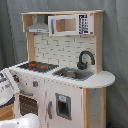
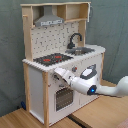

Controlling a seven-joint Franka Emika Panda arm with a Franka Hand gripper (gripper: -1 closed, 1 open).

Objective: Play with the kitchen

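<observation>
The kitchen stands on a wooden tabletop, against a grey-green curtain backdrop; in both exterior views it fills most of the frame. On the counter sit the black-red stovetop and, beside it, the sink with the black faucet arching over the basin. The grey hood hangs above the stove side, with the tile-patterned back between hood and counter.

In the second exterior view the arm reaches in from the second exterior view's right, roughly level with the front panel just under the counter edge. Its gripper sits at or touching that panel, above the oven door, near the knobs row. Finger opening: cannot tell, the tip blends into the white front.

Judgement: the wrist is held horizontal and face-on, probably so it can work a knob or the oven door handle. In the first exterior view only a white part of the arm shows at the first exterior view's left edge.
</observation>
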